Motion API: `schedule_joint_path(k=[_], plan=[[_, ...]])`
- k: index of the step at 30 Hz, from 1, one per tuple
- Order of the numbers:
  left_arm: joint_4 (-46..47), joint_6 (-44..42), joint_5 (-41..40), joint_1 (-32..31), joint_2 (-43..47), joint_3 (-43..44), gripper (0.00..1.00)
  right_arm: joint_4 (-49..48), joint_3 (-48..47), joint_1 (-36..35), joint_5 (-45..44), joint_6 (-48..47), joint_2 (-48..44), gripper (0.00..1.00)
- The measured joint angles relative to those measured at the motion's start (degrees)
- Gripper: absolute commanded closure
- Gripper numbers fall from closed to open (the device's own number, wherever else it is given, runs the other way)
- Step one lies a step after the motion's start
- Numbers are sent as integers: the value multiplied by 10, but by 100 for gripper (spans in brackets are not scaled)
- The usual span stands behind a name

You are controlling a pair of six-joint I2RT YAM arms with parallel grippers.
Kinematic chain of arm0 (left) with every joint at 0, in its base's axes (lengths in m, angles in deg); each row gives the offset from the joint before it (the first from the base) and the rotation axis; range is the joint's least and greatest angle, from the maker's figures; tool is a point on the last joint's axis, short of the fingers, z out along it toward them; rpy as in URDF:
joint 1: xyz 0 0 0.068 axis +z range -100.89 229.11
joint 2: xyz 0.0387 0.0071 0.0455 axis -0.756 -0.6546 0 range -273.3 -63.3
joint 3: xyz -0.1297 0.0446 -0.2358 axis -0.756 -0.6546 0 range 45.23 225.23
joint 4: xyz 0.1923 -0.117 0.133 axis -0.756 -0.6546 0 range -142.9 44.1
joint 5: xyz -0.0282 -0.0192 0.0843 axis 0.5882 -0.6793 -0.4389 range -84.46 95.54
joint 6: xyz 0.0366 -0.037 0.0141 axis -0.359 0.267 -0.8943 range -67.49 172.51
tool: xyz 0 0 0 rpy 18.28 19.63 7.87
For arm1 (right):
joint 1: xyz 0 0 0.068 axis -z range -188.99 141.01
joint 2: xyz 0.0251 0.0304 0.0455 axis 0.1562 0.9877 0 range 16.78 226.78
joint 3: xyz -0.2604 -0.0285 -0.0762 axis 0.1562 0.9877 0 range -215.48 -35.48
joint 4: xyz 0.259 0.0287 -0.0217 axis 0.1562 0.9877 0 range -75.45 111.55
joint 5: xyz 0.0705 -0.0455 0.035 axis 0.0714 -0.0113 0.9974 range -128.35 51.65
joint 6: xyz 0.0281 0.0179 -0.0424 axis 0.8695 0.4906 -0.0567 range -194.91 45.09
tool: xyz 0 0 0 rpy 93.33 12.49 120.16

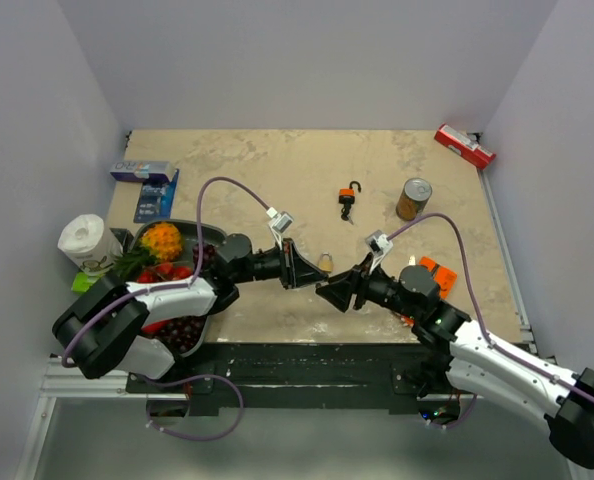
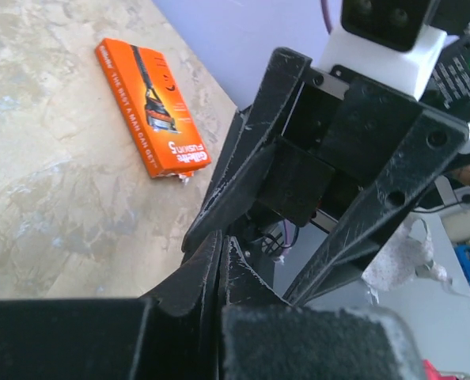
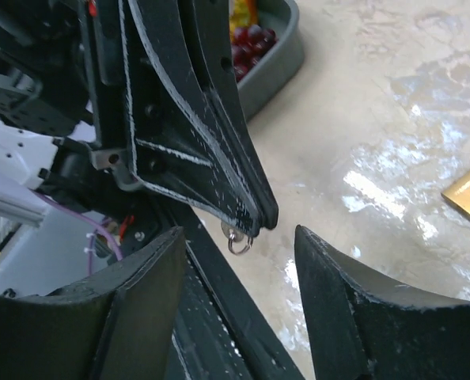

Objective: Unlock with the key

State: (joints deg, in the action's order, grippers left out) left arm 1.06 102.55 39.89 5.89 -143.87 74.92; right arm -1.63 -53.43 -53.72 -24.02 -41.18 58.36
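The left hand (image 3: 255, 223) is pressed fully shut, and a small metal ring (image 3: 236, 242) hangs from its tips. I judge that the key is pinched flat between those fingers with only the ring end out; the key itself I cannot see. The hand holds it up in the air over the near part of the worktop (image 1: 257, 170), I think so that the other arm can reach it from the front.

The right hand (image 1: 324, 293) stands wide and holds nothing, tip facing tip with the left. From its wrist the ring shows in the gap between its fingers, but I cannot tell if it is really between them. To me this looks like a passing over, to get a better hold for pushing the blade into a lock.

The brass padlock (image 1: 325, 262) lies flat just behind both hands, untouched. An orange padlock (image 1: 347, 203) lies farther back, with a small dark piece at its lower end that is too small to name.
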Motion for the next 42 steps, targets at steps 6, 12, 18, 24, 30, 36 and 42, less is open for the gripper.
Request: schedule_joint_path(k=[6,12,18,24,30,36,42], plan=[[40,6,37,0,0,-18,100,-46,14,9,28,22,-3,50],[72,19,49,0,0,-24,100,-70,24,9,47,36,12,55],[92,24,51,0,0,-24,100,-87,31,9,52,45,13,59],[100,29,51,0,0,-24,100,-115,38,9,61,57,16,66],[108,30,54,0,0,-24,100,-147,50,10,64,69,23,73],[119,34,57,0,-2,-24,100,-163,53,10,68,76,23,76],[129,39,60,0,-6,-24,100,-168,54,10,69,79,23,74]])
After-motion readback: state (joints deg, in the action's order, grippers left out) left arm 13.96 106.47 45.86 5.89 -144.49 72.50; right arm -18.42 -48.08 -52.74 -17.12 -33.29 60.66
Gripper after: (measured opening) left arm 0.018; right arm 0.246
